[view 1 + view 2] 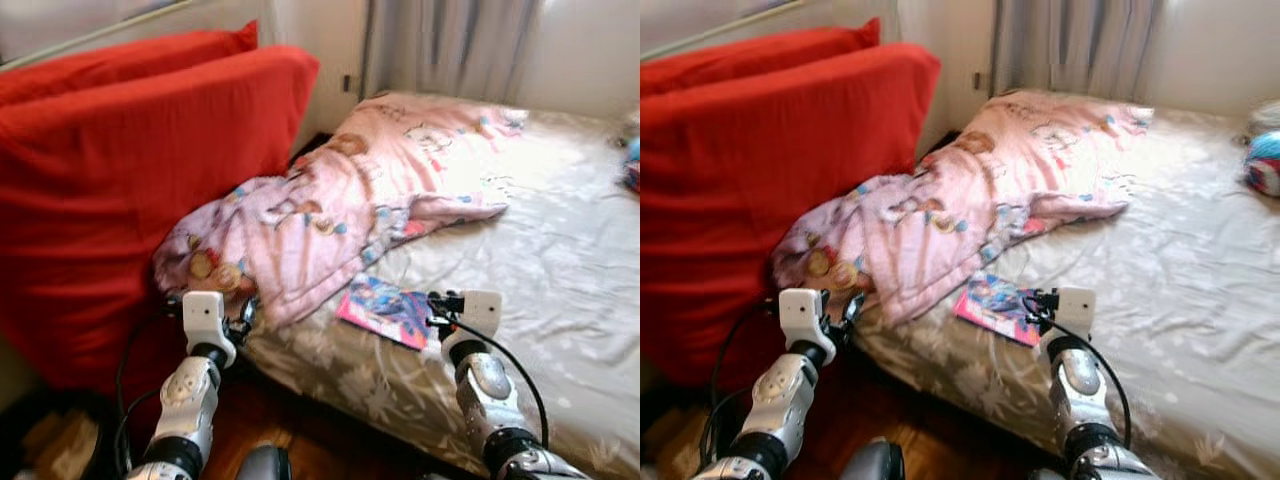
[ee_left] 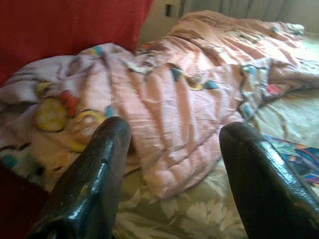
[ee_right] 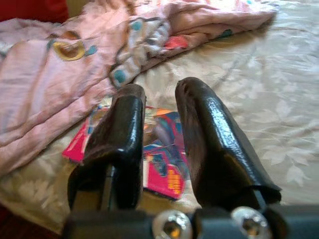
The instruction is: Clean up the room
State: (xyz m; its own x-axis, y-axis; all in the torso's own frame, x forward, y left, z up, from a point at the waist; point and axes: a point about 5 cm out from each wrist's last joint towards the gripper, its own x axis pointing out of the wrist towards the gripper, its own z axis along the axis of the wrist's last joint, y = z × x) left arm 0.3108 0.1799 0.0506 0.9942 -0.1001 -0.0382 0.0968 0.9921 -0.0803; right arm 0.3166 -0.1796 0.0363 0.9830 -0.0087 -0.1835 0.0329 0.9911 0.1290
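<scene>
A pink cartoon-print blanket lies crumpled across the near left corner of the bed, its end drooping over the edge. A bright pink and blue book lies flat on the sheet just in front of it. My right gripper hovers at the book's right edge, pointing at it, open by a narrow gap with nothing between its fingers. The book shows through that gap. My left gripper is wide open and empty, a short way from the blanket's hanging end at the bed's corner.
The bed's grey floral sheet stretches away to the right. Big red cushions stand against the wall on the left, touching the blanket. A blue and red ball rests at the far right. Wooden floor lies below the bed's edge.
</scene>
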